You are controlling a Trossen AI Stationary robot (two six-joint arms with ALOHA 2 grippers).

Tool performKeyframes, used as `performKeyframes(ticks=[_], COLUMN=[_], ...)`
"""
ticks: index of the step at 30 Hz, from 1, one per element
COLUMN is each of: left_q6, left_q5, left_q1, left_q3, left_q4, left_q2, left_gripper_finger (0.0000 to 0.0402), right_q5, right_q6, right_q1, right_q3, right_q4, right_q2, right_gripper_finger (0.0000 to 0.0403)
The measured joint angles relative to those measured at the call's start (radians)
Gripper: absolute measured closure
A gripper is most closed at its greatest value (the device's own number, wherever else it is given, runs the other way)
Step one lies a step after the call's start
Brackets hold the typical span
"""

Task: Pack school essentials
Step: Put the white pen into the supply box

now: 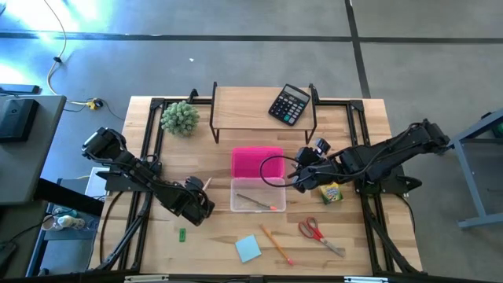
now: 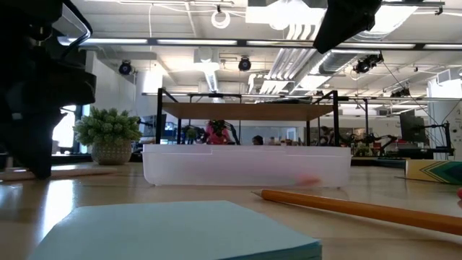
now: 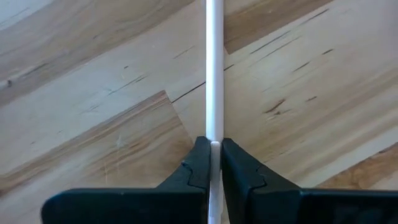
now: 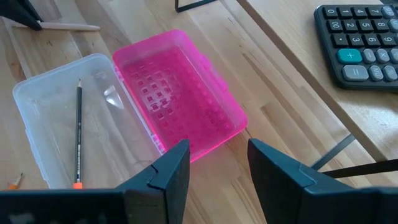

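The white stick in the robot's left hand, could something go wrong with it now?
Maybe. The left gripper pinches the thin white stick partway along, so it might swing or slip out on the way to the clear box. That box already holds a pencil, and the right gripper hovers open by the pink lid, so the arms could bump.

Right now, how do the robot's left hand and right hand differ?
The left hand is shut on a thin white stick low over the bare wooden table; the right hand is open and empty. The left sits beside the clear plastic box, the right over the pink lid. Both have dark fingers.
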Motion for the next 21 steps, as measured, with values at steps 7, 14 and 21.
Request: performKeyframes(ticks=[7, 14, 21], left_q6=[0.073, 0.111, 0.171], left_q5=[0.009, -0.054, -0.17], left_q1=[-0.001, -0.001, 0.003], left_q3=[-0.001, -0.001, 0.0], left_q4=[0.001, 0.002, 0.003], left_q2=[-0.036, -0.091, -0.187], left_gripper_finger=[0.0388, 0.0388, 0.0388], right_q5=[0.0, 0.0, 0.0], right_q6=[0.019, 0.019, 0.037], right_q1=[0.0, 0.0, 0.0], right_q3=[0.0, 0.0, 0.0], right_q4=[0.0, 0.0, 0.0], right_q2=[-0.007, -0.007, -0.007], right_gripper_finger=[0.025, 0.025, 0.025])
